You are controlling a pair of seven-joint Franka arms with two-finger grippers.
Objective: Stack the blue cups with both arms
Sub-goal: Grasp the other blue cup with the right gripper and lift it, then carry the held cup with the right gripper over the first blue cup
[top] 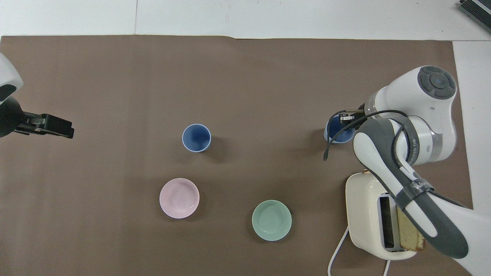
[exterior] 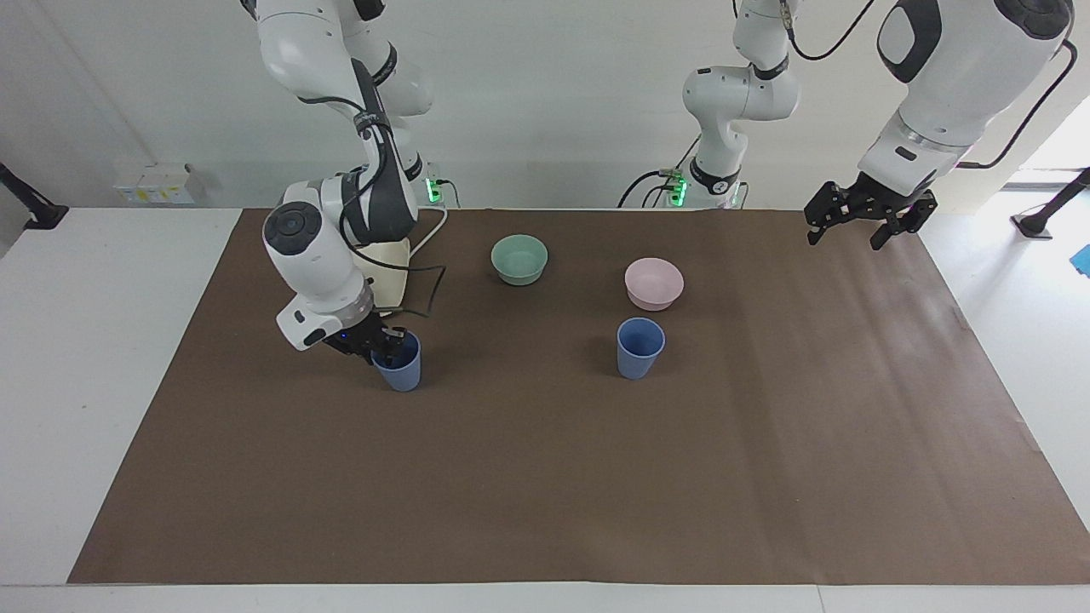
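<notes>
A robotics lab: two white arms are bolted at the edge of a white table covered with brown paper, cables and green-lit boxes at their bases, a bare white wall above them
</notes>
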